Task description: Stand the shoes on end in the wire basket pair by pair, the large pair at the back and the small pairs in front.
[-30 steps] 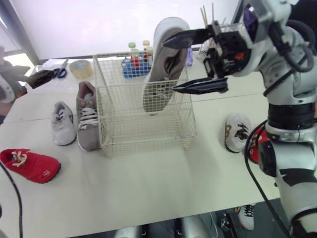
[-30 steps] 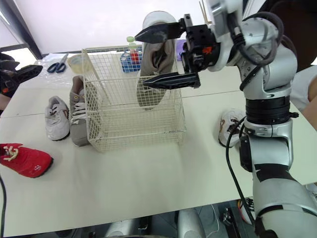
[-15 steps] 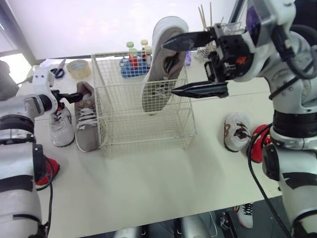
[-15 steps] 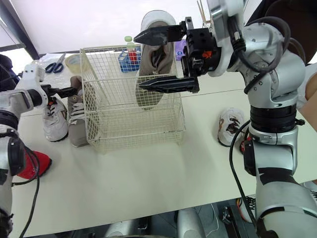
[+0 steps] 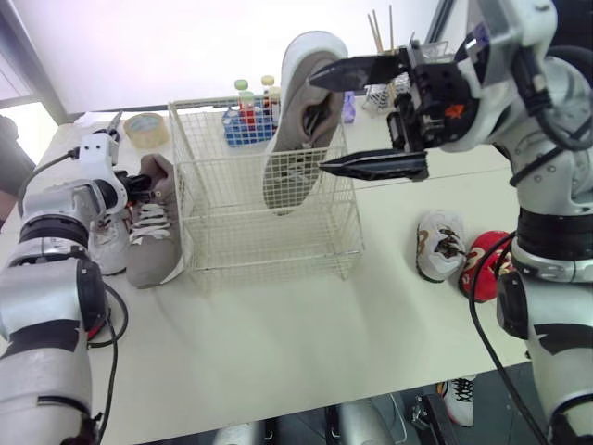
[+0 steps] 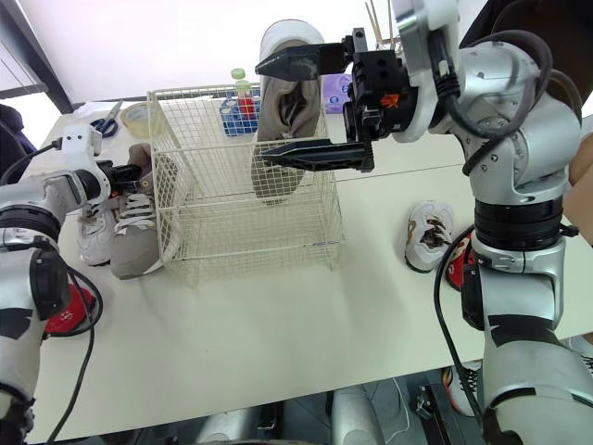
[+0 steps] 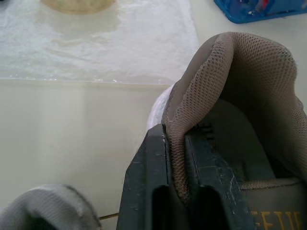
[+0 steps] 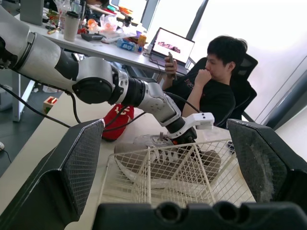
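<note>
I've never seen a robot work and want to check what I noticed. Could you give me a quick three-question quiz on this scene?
1. True or false: the right hand is clamped on the upended sneaker in the wire basket.
2. The left hand grips: A) a red shoe; B) the taupe sneaker beside the basket; C) scissors.
3. How many shoes stand inside the basket?
Key: 1 false, its fingers are open; 2 B; 3 one.
</note>
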Tool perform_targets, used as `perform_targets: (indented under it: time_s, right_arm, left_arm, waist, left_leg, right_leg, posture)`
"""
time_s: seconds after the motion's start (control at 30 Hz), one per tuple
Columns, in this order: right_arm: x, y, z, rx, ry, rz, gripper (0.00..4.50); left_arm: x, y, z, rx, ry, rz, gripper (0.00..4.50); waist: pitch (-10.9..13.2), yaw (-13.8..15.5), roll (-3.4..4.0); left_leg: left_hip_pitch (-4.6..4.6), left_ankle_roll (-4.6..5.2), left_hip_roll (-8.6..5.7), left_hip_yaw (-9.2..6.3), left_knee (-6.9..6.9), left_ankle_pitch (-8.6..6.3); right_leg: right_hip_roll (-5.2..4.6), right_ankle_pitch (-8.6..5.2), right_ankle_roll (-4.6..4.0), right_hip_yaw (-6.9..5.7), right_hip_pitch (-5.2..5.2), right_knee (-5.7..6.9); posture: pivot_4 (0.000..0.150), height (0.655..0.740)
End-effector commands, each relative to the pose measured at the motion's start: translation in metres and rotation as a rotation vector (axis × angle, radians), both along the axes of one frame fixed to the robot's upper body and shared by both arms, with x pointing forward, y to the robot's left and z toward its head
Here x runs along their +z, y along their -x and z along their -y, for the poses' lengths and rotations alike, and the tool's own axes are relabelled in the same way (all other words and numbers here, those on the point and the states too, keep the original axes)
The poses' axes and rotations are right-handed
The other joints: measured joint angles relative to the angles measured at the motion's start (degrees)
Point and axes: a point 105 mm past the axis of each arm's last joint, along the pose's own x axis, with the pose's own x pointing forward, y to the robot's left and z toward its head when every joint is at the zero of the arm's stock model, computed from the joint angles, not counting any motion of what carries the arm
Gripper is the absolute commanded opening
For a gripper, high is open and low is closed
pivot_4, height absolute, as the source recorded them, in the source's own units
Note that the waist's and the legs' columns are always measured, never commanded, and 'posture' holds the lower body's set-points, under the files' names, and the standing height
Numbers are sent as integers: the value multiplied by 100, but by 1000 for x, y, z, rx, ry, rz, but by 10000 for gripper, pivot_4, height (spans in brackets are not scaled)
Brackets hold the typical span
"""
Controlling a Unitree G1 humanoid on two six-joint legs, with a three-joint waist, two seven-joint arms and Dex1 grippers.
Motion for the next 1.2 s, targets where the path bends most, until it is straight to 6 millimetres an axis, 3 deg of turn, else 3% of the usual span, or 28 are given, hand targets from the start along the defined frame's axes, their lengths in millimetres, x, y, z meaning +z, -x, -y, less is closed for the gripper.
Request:
perform_targets:
  time_s: [0.03, 0.17, 0.33, 0.47, 0.53, 0.63, 0.7, 0.87, 1.03, 1.2]
  right_arm:
    - [9, 2, 0, 2, -16, 51, 45000]
    - [9, 0, 1, 0, -17, 56, 45000]
    - [11, -2, 1, -6, -26, 61, 45000]
    - [12, -4, 2, -18, -32, 61, 45000]
    - [12, -4, 2, -22, -37, 58, 45000]
    - [13, -5, 4, -36, -45, 59, 45000]
    - [13, -6, 6, -48, -55, 56, 45000]
    - [13, -5, 9, -71, -63, 52, 45000]
    - [12, -3, 13, -103, -65, 51, 45000]
    - [12, -1, 17, -134, -67, 48, 45000]
  left_arm:
    - [37, -1, -12, 59, 46, 119, 638]
    - [111, 2, -24, 116, 43, 401, 638]
    - [209, 35, -25, 196, -64, 802, 638]
    - [274, 82, 1, 219, -160, 1134, 638]
    - [297, 104, 15, 214, -182, 1267, 638]
    - [332, 152, 38, 275, -227, 1577, 638]
    - [340, 167, 56, 275, -217, 1695, 638]
    - [337, 163, 101, 210, -167, 1794, 638]
    - [313, 143, 146, 138, -152, 1802, 638]
    - [276, 126, 176, 103, -152, 1751, 638]
  waist:
    - [0, 6, -1]
    - [19, 15, -49]
    - [16, 16, -69]
    - [16, 21, -69]
    - [15, 33, -69]
    - [15, 39, -69]
    - [15, 37, -70]
    - [13, 53, -69]
    - [13, 110, -69]
    - [13, 126, -69]
  left_leg:
    - [-1, 0, 0, 0, 0, 0]
    - [-13, -6, 1, -2, 0, 4]
    - [-79, -39, 1, -10, 17, 22]
    - [-97, -37, -2, -9, 19, 21]
    - [-96, -37, -3, -9, 19, 21]
    - [-95, -37, -3, -10, 19, 21]
    - [-96, -37, -3, -9, 21, 21]
    - [-84, -37, -3, -8, 23, 22]
    - [-85, -37, -3, -8, 34, 24]
    - [-86, -36, -3, -5, 35, 24]
  right_leg:
    - [0, 0, 0, 0, 0, 0]
    - [1, 0, 0, -1, -14, 1]
    - [-2, 4, 4, -3, -59, 0]
    - [-6, 19, 20, -2, -72, -2]
    - [-6, 19, 20, -2, -72, -3]
    - [-5, 19, 20, -3, -71, -8]
    - [-4, 19, 20, -3, -71, -14]
    - [-4, 19, 20, -3, -60, -11]
    - [0, 19, 20, -3, -56, -10]
    - [1, 19, 20, -1, -58, -10]
  posture:
    - [1500, 7400]
    - [1500, 7400]
    - [1500, 7400]
    - [1500, 7400]
    - [1500, 7400]
    - [1500, 7400]
    - [1500, 7400]
    - [1500, 7400]
    - [1500, 7400]
    - [1500, 7400]
